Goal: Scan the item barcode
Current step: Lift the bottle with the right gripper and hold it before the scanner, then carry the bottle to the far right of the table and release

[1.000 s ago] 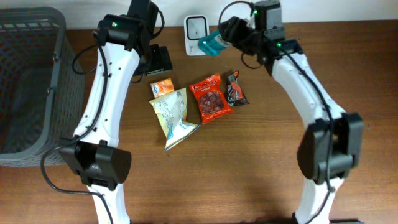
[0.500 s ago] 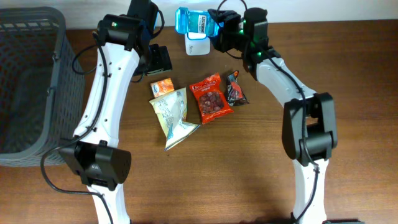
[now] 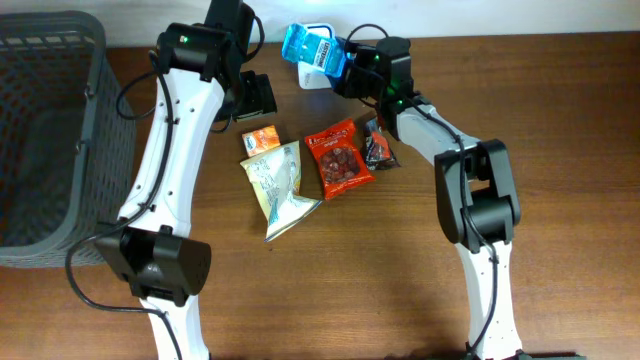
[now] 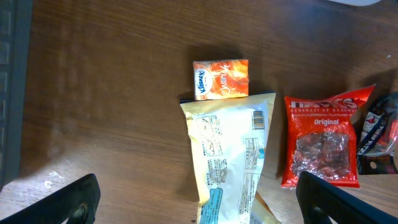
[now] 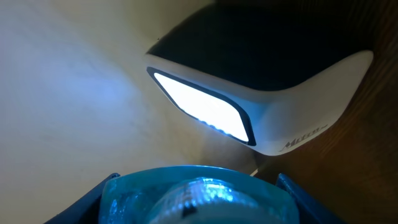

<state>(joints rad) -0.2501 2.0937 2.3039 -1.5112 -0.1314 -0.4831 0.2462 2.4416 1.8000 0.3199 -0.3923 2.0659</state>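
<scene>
Above the brown wooden desk (image 3: 560, 200), the right pincer (image 3: 342, 60), pinching the smooth, see-through blue bottle (image 3: 310, 46), has swung it left, right up to the small, rounded white scanner (image 5: 267, 99). The scanner's bright window now faces the bottle, so a scan looks close. The left pincer (image 3: 256, 96) is spread wide and empty.

basket (image 3: 60, 40): far left of the table (image 3: 400, 260)
scanner (image 5: 280, 81): back edge, middle-ish
bottle (image 3: 312, 47): up over the scanner
tissue pack (image 4: 221, 79): in front of the scanner, bit to the left
snack bag (image 4: 230, 162): right in front of the tissue pack, touching it
candy bag (image 4: 323, 140): just right of the snack bag
small packet (image 3: 379, 146): right of the candy bag, touching
</scene>
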